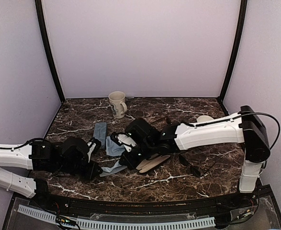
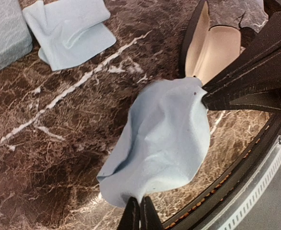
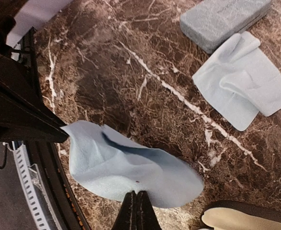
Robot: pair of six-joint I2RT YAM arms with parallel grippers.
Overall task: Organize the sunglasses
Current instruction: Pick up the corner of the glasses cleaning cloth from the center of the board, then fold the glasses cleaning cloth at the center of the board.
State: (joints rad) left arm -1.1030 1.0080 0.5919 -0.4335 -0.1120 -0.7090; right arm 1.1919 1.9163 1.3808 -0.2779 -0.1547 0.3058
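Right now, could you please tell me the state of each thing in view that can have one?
held cloth: pinched at two edges, sagging between
left fingers: shut on the held cloth
right fingers: shut on the held cloth
spare cloth: lying loose, folded over
grey case: closed
black case: open, beige lining showing
mug: upright

Soft, dim, even light; weak shadows on table. Overhead view hazy, posts bow at 9 and 3 o'clock; fingers blur at 6 o'clock
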